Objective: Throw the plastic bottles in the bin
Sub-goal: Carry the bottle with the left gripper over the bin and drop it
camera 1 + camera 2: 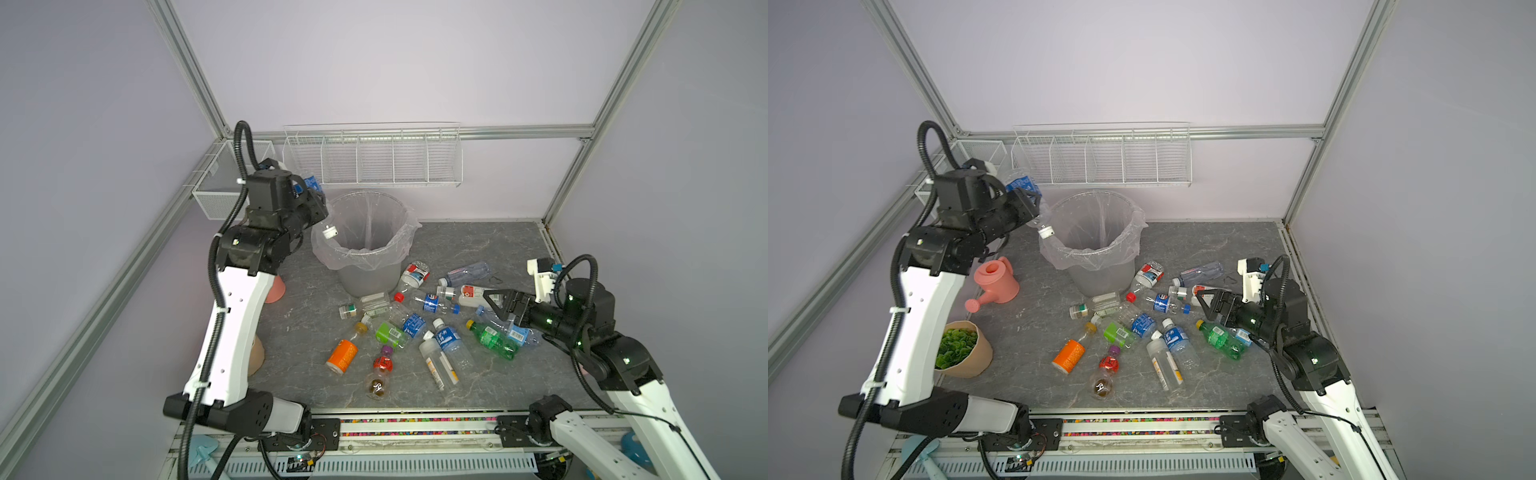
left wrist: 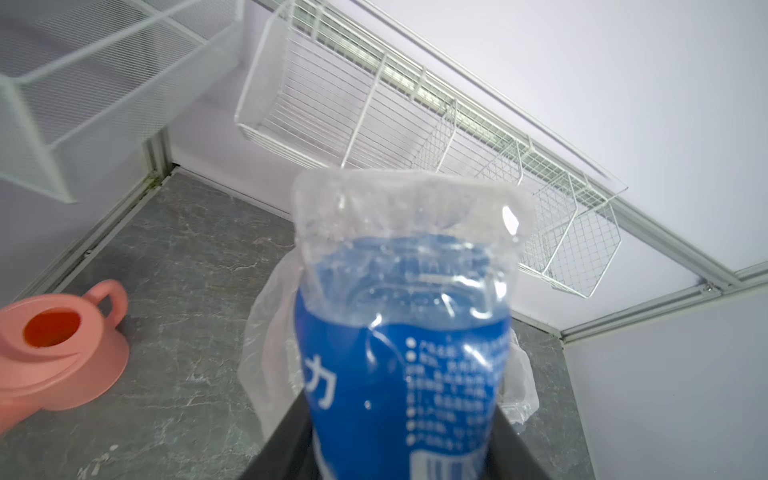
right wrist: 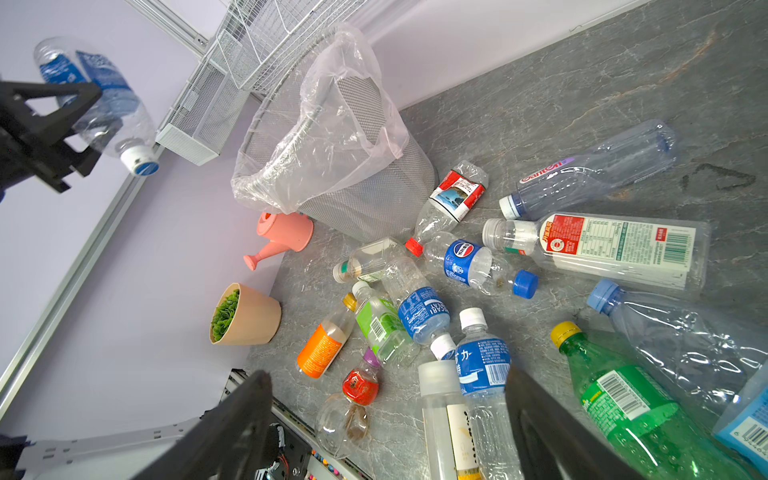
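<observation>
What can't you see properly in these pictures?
- Bin: in both top views the hazy bag blurs its bottom, so what is inside cannot be told.
- Held bottle: in the left wrist view its cap end is cut off by the picture's edge.
- Plant pot and watering can: in a top view the left arm covers most of them.
- Green bottle: in the right wrist view its base is cut off by the edge.

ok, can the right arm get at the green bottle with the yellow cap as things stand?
Probably yes. The right gripper is open and empty, close by the green bottle, whose neck end lies uncovered. A crumpled clear bottle crowds its base end, so the neck looks the safer grab.
</observation>
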Robot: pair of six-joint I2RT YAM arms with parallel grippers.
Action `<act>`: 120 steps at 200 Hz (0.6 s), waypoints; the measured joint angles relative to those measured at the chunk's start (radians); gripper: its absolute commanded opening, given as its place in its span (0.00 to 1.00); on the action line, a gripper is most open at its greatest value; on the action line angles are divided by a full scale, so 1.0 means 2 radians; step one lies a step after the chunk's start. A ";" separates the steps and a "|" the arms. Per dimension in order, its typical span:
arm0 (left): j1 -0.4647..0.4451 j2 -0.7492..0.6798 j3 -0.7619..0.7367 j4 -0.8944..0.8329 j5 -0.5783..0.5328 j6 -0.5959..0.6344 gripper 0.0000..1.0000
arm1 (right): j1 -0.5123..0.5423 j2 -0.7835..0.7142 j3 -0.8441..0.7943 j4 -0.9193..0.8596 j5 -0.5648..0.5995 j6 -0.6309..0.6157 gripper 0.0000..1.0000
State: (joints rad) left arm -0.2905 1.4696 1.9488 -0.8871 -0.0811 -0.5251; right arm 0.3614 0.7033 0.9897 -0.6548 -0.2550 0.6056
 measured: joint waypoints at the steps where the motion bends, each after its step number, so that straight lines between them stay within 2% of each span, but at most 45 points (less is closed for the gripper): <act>1: -0.001 0.002 0.001 0.000 0.000 0.001 0.40 | 0.000 0.000 0.000 0.000 0.000 0.000 0.90; 17: -0.019 0.051 0.032 -0.005 0.003 0.010 0.40 | 0.000 -0.006 0.000 -0.008 0.002 0.000 0.90; 32: -0.029 0.101 0.075 -0.014 0.006 0.020 0.47 | 0.000 -0.011 0.000 -0.012 0.002 0.000 0.90; 48: -0.034 0.154 0.130 -0.030 0.007 0.034 0.67 | 0.000 -0.014 0.000 -0.014 0.003 0.000 0.90; 68: -0.037 0.215 0.210 -0.064 0.008 0.045 0.81 | 0.000 -0.014 0.000 -0.015 0.004 0.000 0.90; 82: -0.039 0.238 0.249 -0.085 0.007 0.049 0.99 | 0.000 -0.014 0.000 -0.015 0.004 -0.001 0.90; 120: -0.047 0.203 0.253 -0.109 0.004 0.054 0.98 | 0.000 -0.011 0.000 -0.015 0.004 -0.002 0.90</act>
State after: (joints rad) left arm -0.3855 1.8759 2.4538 -1.1053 -0.0734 -0.4164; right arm 0.3614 0.6811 0.9901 -0.6842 -0.2478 0.6025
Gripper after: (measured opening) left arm 0.995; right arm 0.898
